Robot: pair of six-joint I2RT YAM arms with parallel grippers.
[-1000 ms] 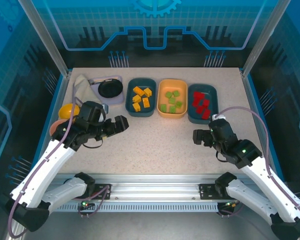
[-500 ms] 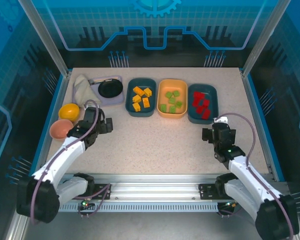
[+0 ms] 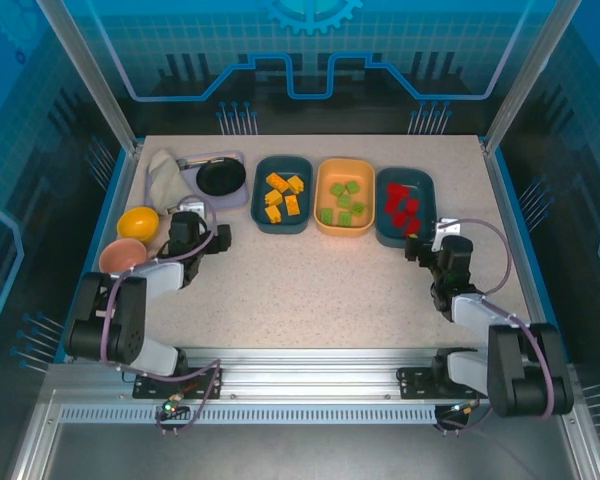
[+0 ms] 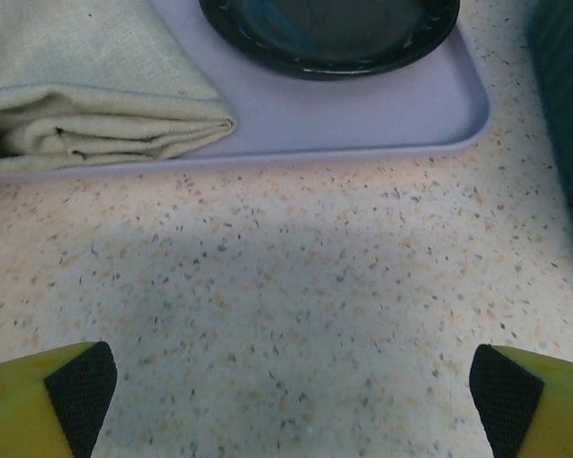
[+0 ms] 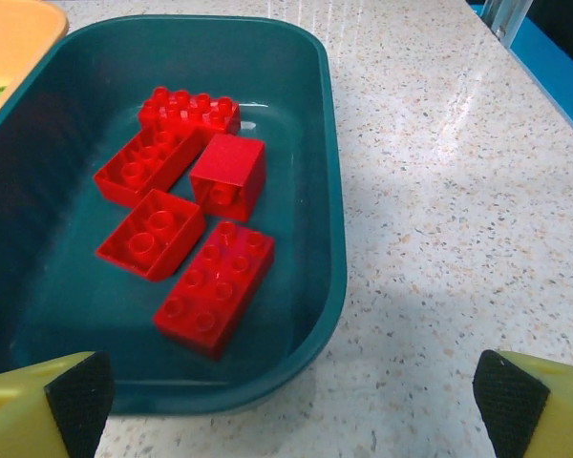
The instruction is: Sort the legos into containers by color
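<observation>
While both arms sit low on the counter (image 3: 310, 290), left jaws gape wide facing the lavender tray (image 4: 363, 114); right jaws wide too, at the right teal tray (image 5: 329, 239). Five red bricks (image 5: 215, 286) lie inside it. Yellow bricks (image 3: 291, 204) in left teal tray (image 3: 282, 227); green bricks (image 3: 345, 203), perhaps six, in orange tray (image 3: 320, 195)

**Bricks lie sorted by colour in three trays**

We take the orange-tan tray (image 3: 344, 161) as our reference. It holds about six light green bricks (image 3: 345, 200), lying loose and scattered. Just beside it on the left stands the left teal tray (image 3: 263, 170), which holds about five yellow-orange bricks (image 3: 291, 204). Just beside it on the right stands the right teal tray (image 5: 329, 191), which holds five red bricks (image 5: 215, 286). Three of these are oblong and one is square, two studs up and two upside down. A further square one is tipped on its side among them.
</observation>
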